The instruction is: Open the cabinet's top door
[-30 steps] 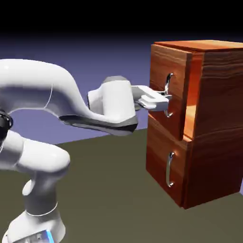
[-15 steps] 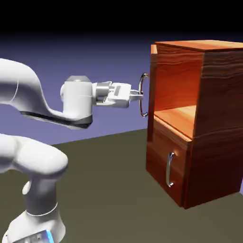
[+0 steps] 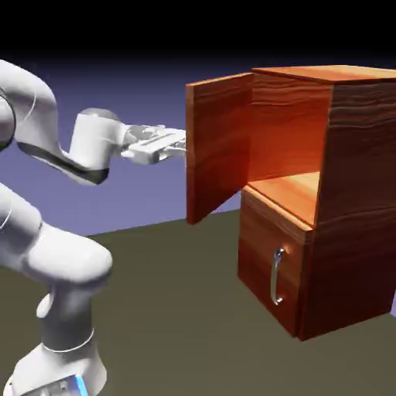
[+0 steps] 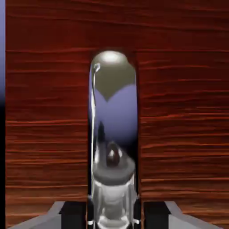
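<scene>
1. While my gripper [image 3: 182, 144] sits at the outer face of the top door [image 3: 219, 147], that door stands swung wide out to the left of the cabinet [image 3: 340, 201], its inner wood-grain side facing the exterior camera.
2. Top compartment is exposed: orange-lit interior with a flat shelf floor above the lower door [image 3: 267, 263].
3. Lower door is flush and closed, its small silver handle [image 3: 276, 276] upright on the front.
4. Hand view: the long silver handle [image 4: 114, 134] of the top door [image 4: 183, 112] runs up the middle, mirror-shiny, filling the gap between my two grey fingertips [image 4: 74, 214] at the bottom edge.
5. Fingers sit clenched against either side of that handle, so I am grasping it.
6. Arm reaches level from the left, wrist horizontal; the handle itself is hidden behind the door in the exterior view.
7. Cabinet stands on the dark olive table [image 3: 170, 309], right of my base.
</scene>
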Controlling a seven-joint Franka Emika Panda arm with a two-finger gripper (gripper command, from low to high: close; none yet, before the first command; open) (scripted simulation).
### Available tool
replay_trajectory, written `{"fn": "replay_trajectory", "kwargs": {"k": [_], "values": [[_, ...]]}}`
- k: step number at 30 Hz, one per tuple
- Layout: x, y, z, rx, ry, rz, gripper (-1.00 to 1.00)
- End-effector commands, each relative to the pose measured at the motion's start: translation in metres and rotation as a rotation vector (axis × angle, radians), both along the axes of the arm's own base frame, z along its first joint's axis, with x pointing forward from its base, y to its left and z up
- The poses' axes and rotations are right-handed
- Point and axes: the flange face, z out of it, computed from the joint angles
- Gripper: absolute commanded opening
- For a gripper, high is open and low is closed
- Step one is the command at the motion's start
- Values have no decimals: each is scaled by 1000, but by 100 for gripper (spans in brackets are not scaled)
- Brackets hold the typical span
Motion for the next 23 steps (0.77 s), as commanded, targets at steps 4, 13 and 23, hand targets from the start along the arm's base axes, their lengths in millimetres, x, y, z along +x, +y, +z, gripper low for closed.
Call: {"fn": "replay_trajectory", "kwargs": {"k": [4, 13, 23], "values": [[-1, 33, 0, 0, 0, -112, -100], [9, 100, 0, 0, 0, -346, -100], [29, 152, 0, 0, 0, -539, 100]]}}
